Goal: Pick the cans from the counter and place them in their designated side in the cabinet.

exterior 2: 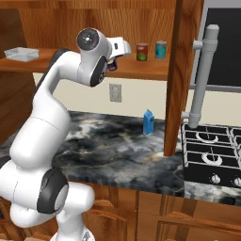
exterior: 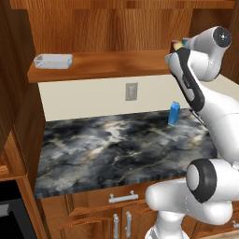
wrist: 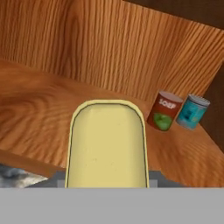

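Yellow-topped can (wrist: 107,146) sits clamped in the gripper (exterior 2: 113,60) over the shelf (exterior 2: 141,69); red can (exterior 2: 142,52) and teal can (exterior 2: 161,50) stand side by side near its right end.

Seen from behind and left of the arm (exterior: 200,116), looking forward and down across the desk (exterior: 116,144) toward the cabinet (exterior: 102,63) and a grey tray (exterior: 53,60). Seen again from behind and right, taking in the same desk, cabinet shelf, blue carton (exterior 2: 148,122) and wall socket (exterior 2: 115,92), plus a stove (exterior 2: 209,150). Shot from the hand, very near a yellow can top (wrist: 107,144), facing along the shelf toward a red can (wrist: 165,111) and a teal can (wrist: 192,112), both also caught from the right.
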